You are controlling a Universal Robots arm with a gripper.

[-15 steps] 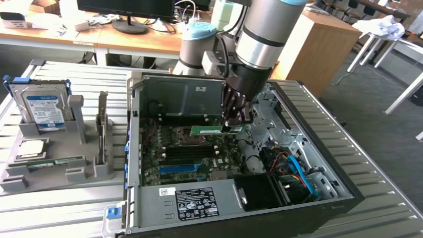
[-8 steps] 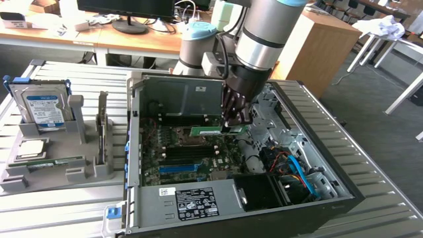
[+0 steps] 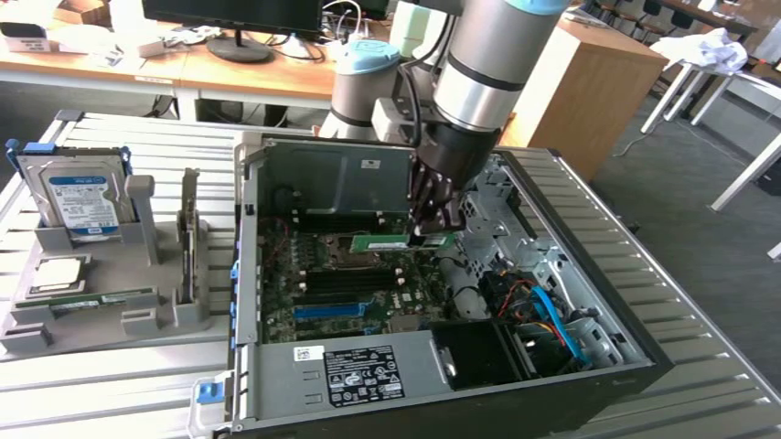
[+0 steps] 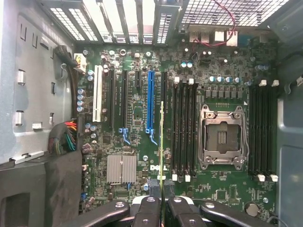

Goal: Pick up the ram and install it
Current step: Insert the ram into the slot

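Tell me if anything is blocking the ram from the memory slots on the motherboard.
Nothing visible does. The gripper holds the ram over the motherboard, and the black memory slots beside the empty processor socket lie bare and uncovered.

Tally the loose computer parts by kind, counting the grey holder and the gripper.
Hard drive: 1
Processor chip: 1
Expansion card: 1
Ram: 2, the held ram in the gripper, another ram in the grey holder
Total: 5
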